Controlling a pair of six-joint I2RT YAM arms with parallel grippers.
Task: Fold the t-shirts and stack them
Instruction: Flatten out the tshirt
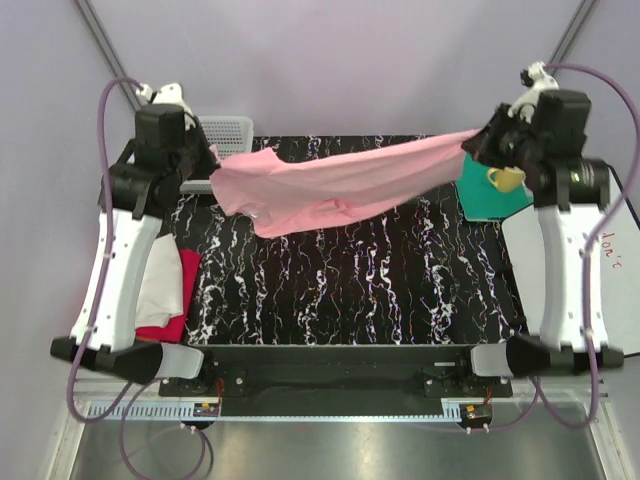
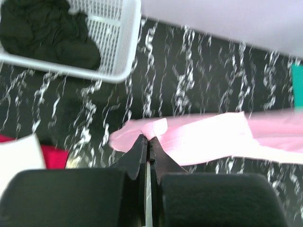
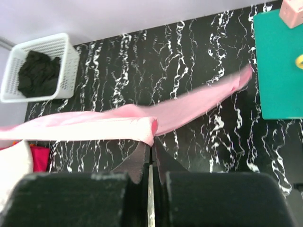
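A pink t-shirt (image 1: 330, 185) hangs stretched in the air across the back of the black marbled table (image 1: 350, 290). My left gripper (image 1: 208, 160) is shut on its left end, seen in the left wrist view (image 2: 149, 139) pinching a pink edge (image 2: 203, 137). My right gripper (image 1: 472, 143) is shut on its right end, seen in the right wrist view (image 3: 152, 142) gripping a folded corner (image 3: 94, 128). The shirt sags in the middle, above the table.
A white basket (image 1: 222, 135) with dark clothes (image 2: 45, 33) stands at the back left. Folded white and red shirts (image 1: 165, 295) lie at the left edge. A green mat (image 1: 492, 190) with a yellow object (image 1: 505, 178) lies at the back right, a white board (image 1: 615, 260) beside it.
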